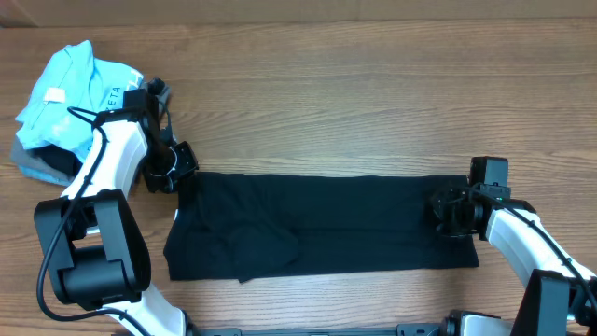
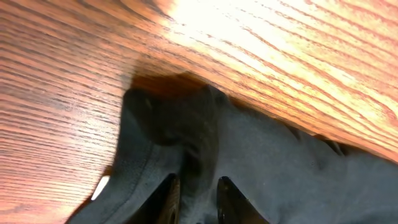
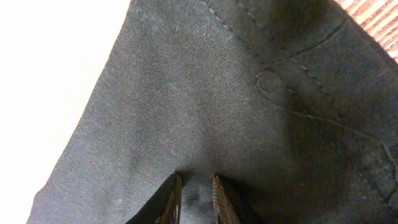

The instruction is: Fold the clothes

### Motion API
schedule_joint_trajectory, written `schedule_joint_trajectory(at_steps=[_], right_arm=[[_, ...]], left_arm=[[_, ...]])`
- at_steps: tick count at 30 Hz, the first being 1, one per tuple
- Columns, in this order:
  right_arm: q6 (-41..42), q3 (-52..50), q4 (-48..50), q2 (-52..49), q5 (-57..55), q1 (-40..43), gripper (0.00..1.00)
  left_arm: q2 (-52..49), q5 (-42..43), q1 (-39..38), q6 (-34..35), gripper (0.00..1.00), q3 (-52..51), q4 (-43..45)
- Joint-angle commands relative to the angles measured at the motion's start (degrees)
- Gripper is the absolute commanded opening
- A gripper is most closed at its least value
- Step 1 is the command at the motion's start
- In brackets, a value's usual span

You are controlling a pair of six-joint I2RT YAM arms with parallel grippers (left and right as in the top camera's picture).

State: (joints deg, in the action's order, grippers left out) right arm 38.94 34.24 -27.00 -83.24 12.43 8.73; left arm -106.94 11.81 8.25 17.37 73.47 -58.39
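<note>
The clothes, a plain black T-shirt (image 1: pixel 326 224), lie as a long flat strip across the wooden table (image 1: pixel 373 103). My left gripper (image 1: pixel 177 173) is at the strip's far left corner. In the left wrist view this gripper (image 2: pixel 198 186) is part open over a raised ridge of the black T-shirt (image 2: pixel 280 168), with a small white tag (image 2: pixel 99 188) at the cloth's left edge. My right gripper (image 1: pixel 446 213) sits on the strip's right end. Its wrist view shows the gripper (image 3: pixel 196 183) part open on the black fabric (image 3: pixel 205 93), near a stitched seam.
A crumpled light blue shirt (image 1: pixel 70 93) lies at the far left on a grey folded garment (image 1: pixel 37 166), just behind my left arm. Bare wood stretches behind the black strip and at the far right.
</note>
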Motion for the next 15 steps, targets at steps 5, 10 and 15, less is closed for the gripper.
schedule_joint_trajectory(at_steps=[5,10,15], right_arm=[[-0.37,-2.45,-1.99,-1.73,-3.39,0.0,0.22],[-0.37,-2.45,-2.05,-1.73,-3.39,0.0,0.22],[-0.37,-2.45,-2.45,-1.73,-3.41,0.02,0.22]], left_arm=[[1.29,-2.23,-0.24,-0.63,0.43,-8.59,7.21],[1.29,-0.2,0.26,-0.46,0.04,-12.31,11.19],[1.6,-0.37,3.54,-1.11,0.04,-11.17,11.26]])
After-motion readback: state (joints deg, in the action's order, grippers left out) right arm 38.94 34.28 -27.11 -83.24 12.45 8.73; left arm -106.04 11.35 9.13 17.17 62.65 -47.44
